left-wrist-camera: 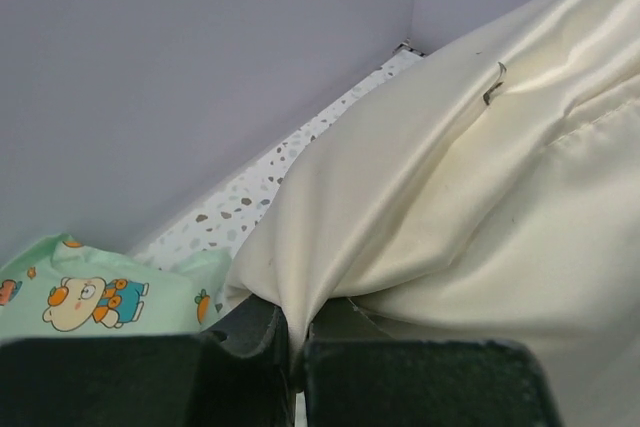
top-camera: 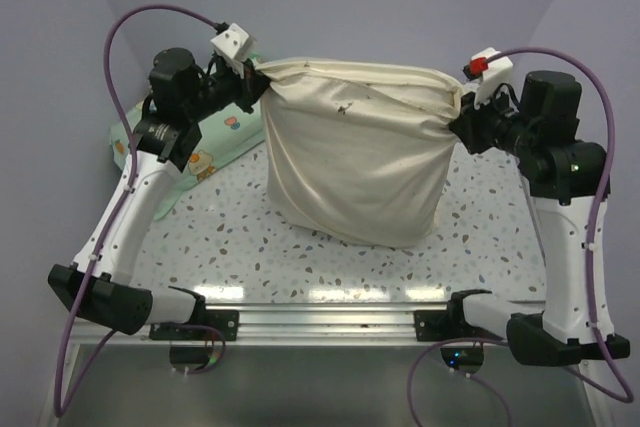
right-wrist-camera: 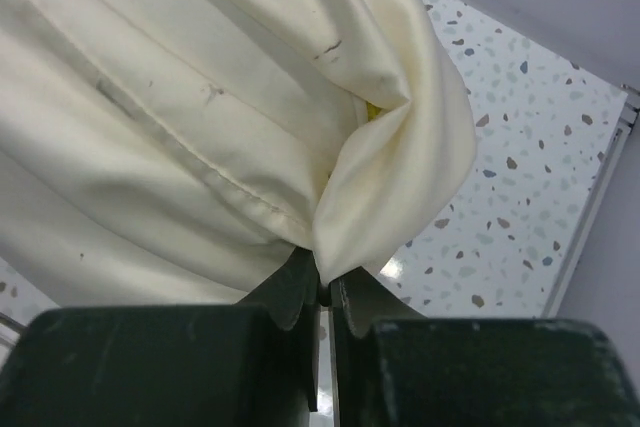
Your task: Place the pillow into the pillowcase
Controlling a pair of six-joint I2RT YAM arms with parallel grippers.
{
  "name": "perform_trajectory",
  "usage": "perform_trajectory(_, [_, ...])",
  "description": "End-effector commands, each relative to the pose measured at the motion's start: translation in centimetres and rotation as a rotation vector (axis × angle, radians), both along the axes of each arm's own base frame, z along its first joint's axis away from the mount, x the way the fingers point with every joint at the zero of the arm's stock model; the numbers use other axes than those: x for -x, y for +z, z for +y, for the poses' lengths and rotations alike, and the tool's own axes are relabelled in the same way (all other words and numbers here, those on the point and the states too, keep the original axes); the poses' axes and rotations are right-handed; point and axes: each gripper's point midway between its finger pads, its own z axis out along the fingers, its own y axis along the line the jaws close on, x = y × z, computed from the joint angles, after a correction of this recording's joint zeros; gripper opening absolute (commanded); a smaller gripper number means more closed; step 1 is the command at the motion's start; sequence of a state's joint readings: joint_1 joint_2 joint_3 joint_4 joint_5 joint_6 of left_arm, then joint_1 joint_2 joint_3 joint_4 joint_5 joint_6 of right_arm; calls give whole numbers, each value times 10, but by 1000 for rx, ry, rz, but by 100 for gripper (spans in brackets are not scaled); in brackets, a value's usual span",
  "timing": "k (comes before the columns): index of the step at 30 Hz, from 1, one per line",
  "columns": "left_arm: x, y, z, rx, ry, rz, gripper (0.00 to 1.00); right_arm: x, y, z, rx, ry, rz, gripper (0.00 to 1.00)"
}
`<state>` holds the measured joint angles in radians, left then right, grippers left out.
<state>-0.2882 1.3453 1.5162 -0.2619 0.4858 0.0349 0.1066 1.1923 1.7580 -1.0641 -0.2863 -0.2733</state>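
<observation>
Left arm [top-camera: 125, 212] and right arm [top-camera: 566, 247] raised, jaws clamped.

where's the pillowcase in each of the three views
top external: the pillowcase hangs in the centre, held up at both top corners.
left wrist: the pillowcase fills the right half, with a fold pinched at bottom centre.
right wrist: the pillowcase fills the upper left, with a fold pinched at bottom centre.
shared landmark: the speckled table top.

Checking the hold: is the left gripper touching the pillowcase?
Touching. Left wrist view shows the pillowcase fabric pinched between the closed jaws of the left gripper.
</observation>
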Motion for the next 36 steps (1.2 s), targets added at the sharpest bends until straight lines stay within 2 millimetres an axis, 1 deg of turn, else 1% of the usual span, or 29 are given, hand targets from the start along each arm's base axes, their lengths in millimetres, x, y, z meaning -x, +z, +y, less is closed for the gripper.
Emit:
perform_trajectory(1, [20, 56, 5, 69, -7, -164, 0, 20, 38, -7, -19, -22, -131, 0])
perform_trajectory(2, [22, 58, 5, 73, -8, -172, 0, 23, 46, -8, -28, -32, -177, 0])
perform_trajectory(5, [22, 66, 5, 70, -10, -181, 0, 22, 79, -10, -67, -63, -302, 0])
perform_trajectory(7, [22, 76, 7, 61, -2, -204, 0, 20, 106, -22, -65, -129, -385, 0])
perform_trajectory(8, [23, 80, 8, 58, 1, -218, 0, 17, 112, -24, -63, -144, -400, 0])
perform_trajectory(9, [23, 84, 10, 51, 10, -238, 0, 19, 127, -27, -61, -153, -455, 0])
perform_trajectory(10, [25, 97, 12, 60, 20, -267, 0, 20, 137, -29, -62, -163, -496, 0])
perform_trajectory(11, [23, 103, 14, 66, 31, -279, 0, 24, 161, -30, -79, -172, -590, 0])
perform_trajectory(12, [21, 111, 16, 79, 47, -293, 0, 23, 171, -34, -86, -191, -634, 0])
perform_trajectory(13, [24, 133, 17, 99, 53, -338, 0, 22, 183, -39, -105, -227, -673, 0])
perform_trajectory(14, [14, 135, 13, 105, 48, -334, 0, 20, 194, -42, -116, -247, -704, 0])
perform_trajectory(15, [8, 144, 11, 114, 51, -347, 0, 4, 202, -42, -125, -260, -722, 0])
perform_trajectory(16, [17, 186, 16, 147, 62, -434, 0, 3, 219, -49, -135, -301, -773, 0])
perform_trajectory(17, [-5, 187, 11, 151, 69, -426, 0, -1, 237, -52, -154, -318, -835, 0])
perform_trajectory(18, [-6, 203, 10, 155, 65, -462, 0, -15, 242, -50, -161, -319, -842, 0])
perform_trajectory(19, [21, 262, 19, 201, 71, -609, 0, -2, 273, -51, -184, -317, -921, 0])
perform_trajectory(20, [10, 271, 18, 215, 82, -635, 0, 4, 291, -58, -205, -355, -973, 0])
perform_trajectory(21, [31, 304, 25, 256, 88, -737, 0, 0, 299, -60, -211, -369, -990, 0])
perform_trajectory(22, [37, 311, 27, 262, 88, -769, 0, 20, 321, -62, -228, -369, -1053, 0])
perform_trajectory(24, [47, 312, 27, 262, 73, -790, 0, 28, 323, -61, -224, -354, -1067, 0])
perform_trajectory(25, [42, 292, 23, 232, 65, -740, 0, 25, 308, -59, -210, -348, -1033, 0])
perform_trajectory(26, [40, 284, 25, 217, 79, -714, 0, 24, 298, -59, -204, -348, -1009, 0])
perform_trajectory(27, [29, 265, 28, 210, 114, -656, 0, 24, 290, -60, -202, -353, -989, 0])
perform_trajectory(28, [53, 274, 37, 221, 121, -690, 0, 35, 289, -61, -208, -355, -990, 0])
perform_trajectory(29, [62, 274, 40, 220, 128, -705, 0, 44, 291, -62, -214, -355, -1000, 0])
perform_trajectory(30, [61, 269, 43, 237, 145, -724, 0, 50, 295, -64, -221, -363, -1019, 0])
perform_trajectory(31, [85, 282, 51, 258, 150, -772, 0, 56, 298, -66, -221, -371, -1036, 0])
perform_trajectory(33, [98, 297, 61, 280, 182, -805, 0, 62, 302, -70, -218, -389, -1051, 0])
perform_trajectory(36, [90, 301, 63, 292, 205, -773, 0, 53, 295, -72, -205, -407, -1035, 0])
